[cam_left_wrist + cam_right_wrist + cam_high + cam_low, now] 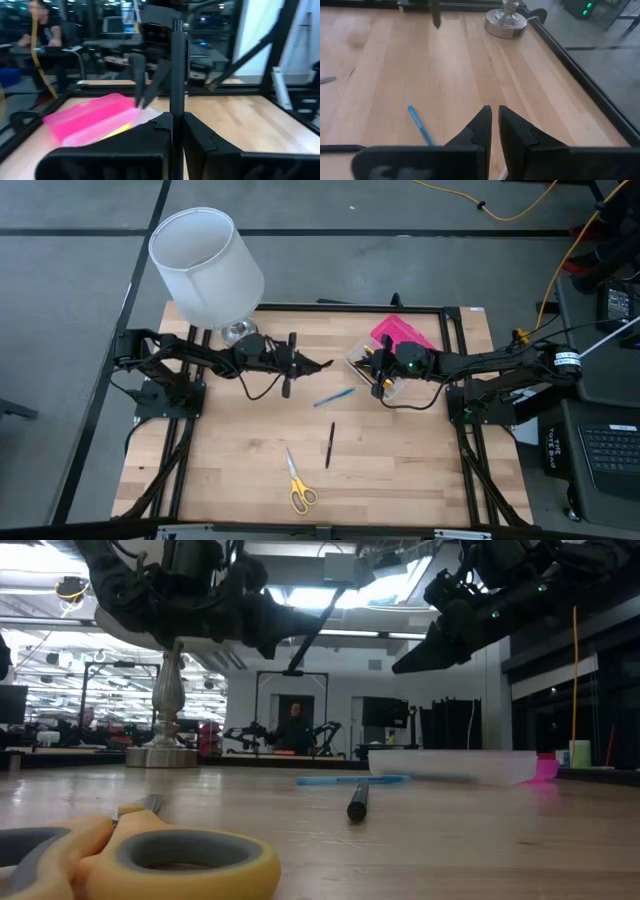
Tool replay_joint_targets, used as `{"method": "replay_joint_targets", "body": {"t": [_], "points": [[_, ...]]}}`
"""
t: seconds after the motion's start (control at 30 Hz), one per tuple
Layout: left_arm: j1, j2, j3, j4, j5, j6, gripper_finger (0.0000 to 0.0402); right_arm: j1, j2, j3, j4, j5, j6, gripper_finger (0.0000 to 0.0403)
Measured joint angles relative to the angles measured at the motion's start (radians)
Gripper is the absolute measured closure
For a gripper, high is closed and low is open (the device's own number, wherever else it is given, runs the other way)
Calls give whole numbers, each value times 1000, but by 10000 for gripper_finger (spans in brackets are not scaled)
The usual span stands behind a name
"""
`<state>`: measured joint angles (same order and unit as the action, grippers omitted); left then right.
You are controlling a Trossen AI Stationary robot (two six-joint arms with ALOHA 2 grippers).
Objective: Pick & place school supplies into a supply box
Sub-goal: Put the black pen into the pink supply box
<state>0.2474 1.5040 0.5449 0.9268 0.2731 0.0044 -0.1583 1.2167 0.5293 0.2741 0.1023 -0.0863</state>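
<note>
The box, pink lid open, lies at the desk's far right with supplies inside. Loose on the desk: a blue pen just left of the box, a black pen nearer the middle, and scissors at the near edge. A lamp stands at the far left corner. The left end effector hangs above the desk between lamp and box, clamped on a black pen held upright. The right end effector hovers by the box's near-left end, beyond the blue pen, fingers nearly together and empty.
</note>
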Motion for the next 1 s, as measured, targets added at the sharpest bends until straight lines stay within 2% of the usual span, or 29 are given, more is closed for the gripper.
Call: {"method": "replay_joint_targets", "body": {"t": [0.13,0.5,1.0], "points": [[8,0,0,6,44,-19,391,0,0,0,27,-8,-1,363],[2,0,0,83,55,-27,391,0,0,0,261,-195,-83,363],[2,0,0,96,37,10,391,0,0,0,341,-237,-75,363]]}}
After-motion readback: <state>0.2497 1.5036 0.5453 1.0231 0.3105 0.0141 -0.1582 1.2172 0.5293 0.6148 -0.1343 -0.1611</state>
